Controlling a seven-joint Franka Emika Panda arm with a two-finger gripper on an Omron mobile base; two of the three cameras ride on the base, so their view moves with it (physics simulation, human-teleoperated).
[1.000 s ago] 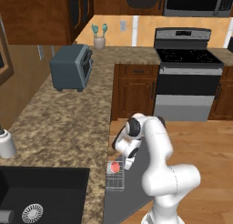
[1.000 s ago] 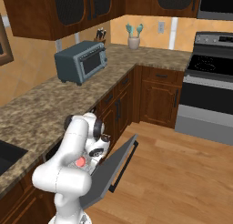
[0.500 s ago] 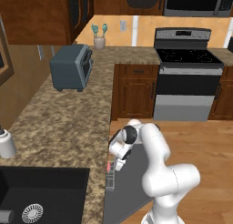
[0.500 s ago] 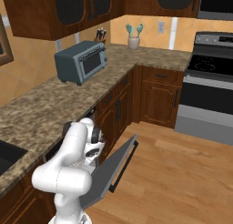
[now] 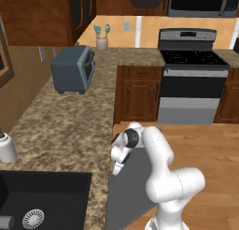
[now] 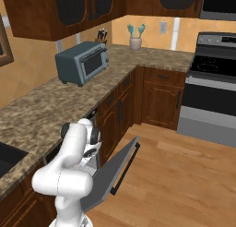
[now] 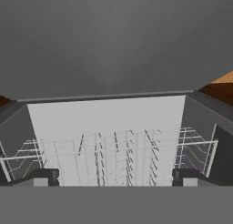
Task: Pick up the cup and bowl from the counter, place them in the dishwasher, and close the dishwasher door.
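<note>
Furthest left, the long brown speckled granite worktop [image 5: 60, 126] carries nothing I can pick out as the small white cup with the salmon-red top or the shallow tan-brown bowl. I cannot tell whether either already sits in the dishwasher.

Just right of the worktop's edge, the white arm bends down into the under-counter dishwasher with the grey inside [image 7: 200, 123]. Its pincer [image 7: 116, 176] is spread wide and holds nothing I can see, aimed at the pale grey wire-grid rack [image 7: 113, 150]. The near part of that rack is cut off below the fingertips, so anything lying there is hidden.

The flat dishwasher door with the grey inner face [image 5: 128, 191] hangs half open and tilted, close under the arm's elbow.

To my mind the risk sits right there. If the arm pulls back carelessly, the wrist could catch the worktop's lip or knock the door. Pushing the door before the arm is out would trap it. Dishes stood loosely among the wires could also tip when the door shuts.
</note>
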